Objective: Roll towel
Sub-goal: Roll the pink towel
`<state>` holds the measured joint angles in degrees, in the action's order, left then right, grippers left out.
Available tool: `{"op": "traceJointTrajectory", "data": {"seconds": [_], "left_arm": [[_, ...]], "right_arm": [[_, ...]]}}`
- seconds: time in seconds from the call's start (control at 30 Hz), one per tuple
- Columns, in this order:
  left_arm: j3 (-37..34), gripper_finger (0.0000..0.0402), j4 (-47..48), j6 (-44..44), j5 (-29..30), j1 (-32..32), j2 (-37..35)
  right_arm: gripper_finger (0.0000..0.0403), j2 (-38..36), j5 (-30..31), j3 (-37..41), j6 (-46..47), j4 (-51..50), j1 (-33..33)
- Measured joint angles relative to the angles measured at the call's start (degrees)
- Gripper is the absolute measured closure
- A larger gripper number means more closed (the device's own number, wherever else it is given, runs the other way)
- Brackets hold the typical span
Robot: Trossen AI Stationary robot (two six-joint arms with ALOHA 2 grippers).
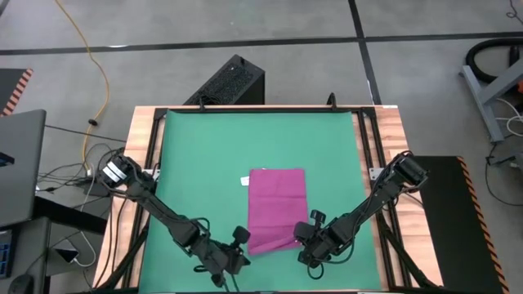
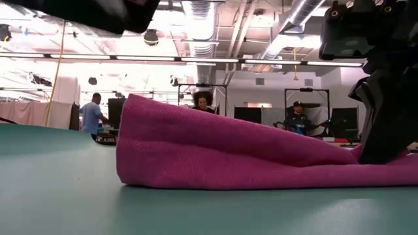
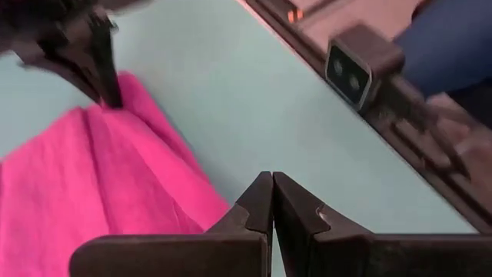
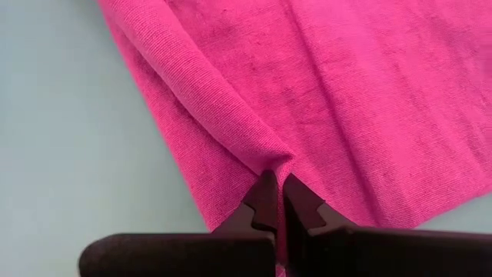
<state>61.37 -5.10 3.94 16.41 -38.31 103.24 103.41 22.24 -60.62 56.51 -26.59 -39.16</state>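
Towel (image 1: 276, 208) in the high view lies on the green mat (image 1: 204, 155), near the middle and toward the near edge, its long axis running near to far and its white tag (image 1: 244, 180) at the far left corner. The right gripper (image 1: 301, 239) sits at its near right corner; the left gripper (image 1: 237, 260) is just beside the near left corner, raised above the mat.

Low view: the cloth rises in a soft fold, and a dark finger (image 2: 385, 124) presses into it at the right.

Left wrist view: the left gripper (image 3: 272, 201) is closed on nothing, the towel just beside it.

Right wrist view: the right gripper (image 4: 274, 201) pinches a raised fold of the towel.
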Motion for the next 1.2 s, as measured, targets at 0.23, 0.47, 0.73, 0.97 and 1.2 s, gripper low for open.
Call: {"op": "traceJointTrajectory", "data": {"seconds": [0.23, 0.47, 0.73, 0.97, 1.2], "left_arm": [[-0.04, 0.0401, -0.12, -0.44, -5.39, 2.36, 1.26], [1.63, 0.0401, 1.20, 0.15, -10.11, 4.50, 4.92], [2.84, 0.0401, 6.54, 0.83, 0.52, 5.23, 4.48], [2.75, 0.0401, 8.10, -1.44, 1.15, 5.69, 4.74], [2.20, 0.0401, 8.46, -2.34, 2.15, 6.42, 5.15]], "right_arm": [[0.0388, 0.01, 0.02, 0.00, -0.02, 0.01, -0.01], [0.0387, 0.03, 0.02, 0.02, -0.02, -0.03, 0.00], [0.0387, 0.03, 0.15, 0.02, -0.04, 0.11, -0.02], [0.0386, 0.03, 0.15, 0.02, -0.09, -0.09, -0.22], [0.0386, 0.03, 0.15, 0.02, 0.00, -0.02, -0.23]]}}
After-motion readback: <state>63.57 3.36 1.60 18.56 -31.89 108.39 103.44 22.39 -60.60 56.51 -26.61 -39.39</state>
